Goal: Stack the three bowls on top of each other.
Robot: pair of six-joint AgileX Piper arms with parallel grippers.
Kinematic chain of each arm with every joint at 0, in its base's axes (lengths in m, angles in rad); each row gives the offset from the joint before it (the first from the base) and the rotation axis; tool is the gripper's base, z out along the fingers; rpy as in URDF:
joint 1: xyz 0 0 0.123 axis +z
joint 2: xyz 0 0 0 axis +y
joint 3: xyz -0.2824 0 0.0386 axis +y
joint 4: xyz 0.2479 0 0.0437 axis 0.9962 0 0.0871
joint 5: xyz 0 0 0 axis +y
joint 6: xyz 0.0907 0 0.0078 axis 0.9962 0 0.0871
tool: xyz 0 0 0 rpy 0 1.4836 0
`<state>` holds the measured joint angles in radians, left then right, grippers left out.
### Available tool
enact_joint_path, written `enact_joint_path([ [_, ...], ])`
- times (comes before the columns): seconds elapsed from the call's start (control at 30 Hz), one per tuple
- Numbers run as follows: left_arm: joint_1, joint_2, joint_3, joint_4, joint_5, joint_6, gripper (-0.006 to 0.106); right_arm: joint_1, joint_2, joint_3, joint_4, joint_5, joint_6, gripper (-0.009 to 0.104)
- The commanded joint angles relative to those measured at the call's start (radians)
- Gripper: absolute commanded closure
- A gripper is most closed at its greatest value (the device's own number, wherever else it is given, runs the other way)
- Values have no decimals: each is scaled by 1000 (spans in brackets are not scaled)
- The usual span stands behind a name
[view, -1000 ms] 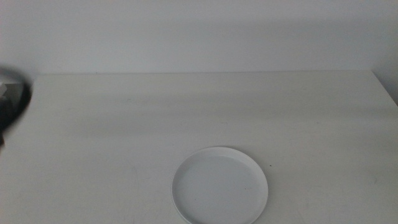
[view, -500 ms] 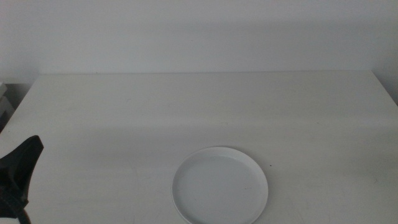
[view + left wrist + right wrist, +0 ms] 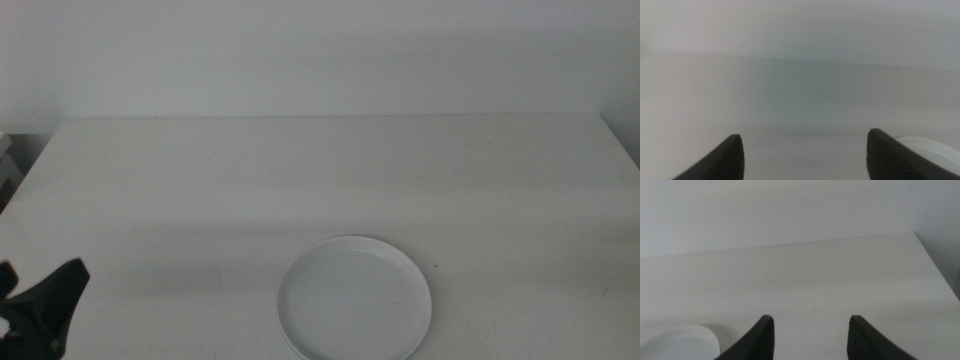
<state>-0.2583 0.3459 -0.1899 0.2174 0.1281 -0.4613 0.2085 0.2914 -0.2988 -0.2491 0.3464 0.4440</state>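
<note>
One white bowl (image 3: pixel 355 300), shallow and round with a low rim, rests on the table near its front edge, right of centre. The other bowls are out of view. My left gripper (image 3: pixel 45 305) shows as a dark shape in the middle view's bottom left corner, well left of the bowl. In its wrist view the left gripper (image 3: pixel 802 155) stands open with nothing between its jaws, and the white bowl's rim (image 3: pixel 935 149) peeks in beside one jaw. My right gripper (image 3: pixel 810 330) is open and empty, out of the middle view; its wrist view catches the white bowl (image 3: pixel 682 340).
The white table (image 3: pixel 320 170) runs back to a pale wall. Its right edge (image 3: pixel 620 140) and left edge (image 3: pixel 40 160) both show, with something dark beyond each.
The left gripper has come down along the left side of the middle view and shifted a little right toward the bottom corner. The white bowl has not moved.
</note>
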Motion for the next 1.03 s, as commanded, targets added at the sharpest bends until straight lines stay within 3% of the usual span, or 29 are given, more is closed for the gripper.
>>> enact_joint_path([
  [0.0,28,-19,-5,-69,-70,-12,20,-47,-33,-8,42,-69,-8,56],
  [0.2,131,-122,57,-20,-88,-12,20,-212,-170,67,32,-79,-9,56],
  [0.4,137,-238,153,130,-98,-12,20,-255,-296,204,19,-78,-8,56],
  [1.0,137,-307,216,111,-71,-12,20,-255,-329,282,3,-78,-8,56],
])
